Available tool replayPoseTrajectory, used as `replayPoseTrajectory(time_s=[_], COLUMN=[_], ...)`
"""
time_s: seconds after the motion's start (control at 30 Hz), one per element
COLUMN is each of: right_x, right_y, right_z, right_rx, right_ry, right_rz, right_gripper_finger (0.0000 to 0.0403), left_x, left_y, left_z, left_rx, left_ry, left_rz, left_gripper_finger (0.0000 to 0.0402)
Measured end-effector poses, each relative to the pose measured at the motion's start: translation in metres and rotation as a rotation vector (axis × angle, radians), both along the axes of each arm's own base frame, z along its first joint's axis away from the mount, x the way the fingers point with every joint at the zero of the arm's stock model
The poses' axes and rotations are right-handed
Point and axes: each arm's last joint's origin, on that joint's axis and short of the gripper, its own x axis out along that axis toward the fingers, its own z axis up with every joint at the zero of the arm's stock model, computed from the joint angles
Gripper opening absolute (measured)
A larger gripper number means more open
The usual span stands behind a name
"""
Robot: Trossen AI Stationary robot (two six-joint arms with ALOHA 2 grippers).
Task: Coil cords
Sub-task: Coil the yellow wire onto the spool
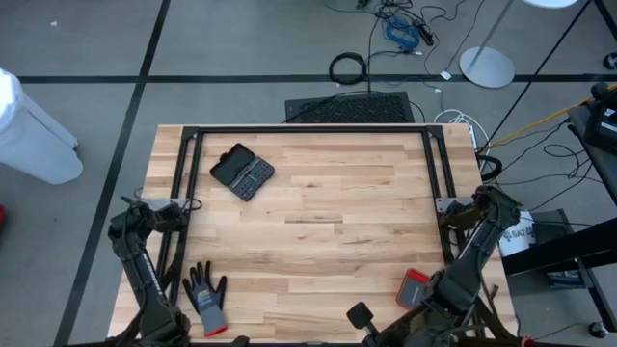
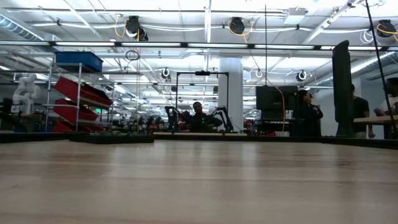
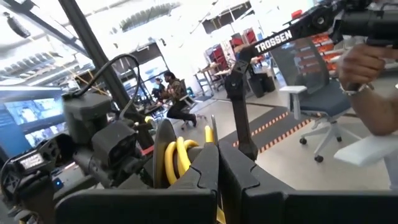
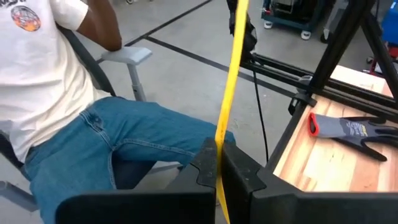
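Two robot arms are sitting folded at the table's [image 1: 318,212] near corners, at about seven and five o'clock. The left gripper [image 3: 219,163] is pinching one yellow cord [image 3: 176,155], its fingers pressed together on it. The right gripper [image 4: 219,163] is pinching a yellow cord [image 4: 233,68] too. One grey glove [image 1: 205,294] and one black case [image 1: 242,172] are lying on the table. In the top view both grippers are hard to make out.

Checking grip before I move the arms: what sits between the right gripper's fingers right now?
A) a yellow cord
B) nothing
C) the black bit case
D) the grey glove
A: in the right wrist view the right gripper is shut on the yellow cord, which runs taut up from between its fingers, while the grey glove lies apart on the table.
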Motion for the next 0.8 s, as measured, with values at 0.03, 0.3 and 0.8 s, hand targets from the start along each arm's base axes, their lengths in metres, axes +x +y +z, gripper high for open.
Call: replayPoseTrajectory(time_s=[0.03,0.3,0.8], right_x=[-0.002,-0.015,-0.054], right_y=[0.001,0.004,0.015], right_z=[0.001,0.009,0.025], right_rx=[-0.001,-0.025,-0.047], right_ry=[-0.002,-0.057,-0.142], right_rz=[0.001,0.004,-0.033], right_gripper_finger=[0.0,0.0,0.0], left_x=[-0.001,-0.009,-0.015], left_y=[0.0,-0.003,-0.005], left_z=[0.001,0.005,0.006], left_rx=[-0.013,-0.061,-0.098], left_ry=[-0.001,-0.021,-0.007], left_rz=[0.005,0.0,0.018], left_gripper_finger=[0.0,0.0,0.0])
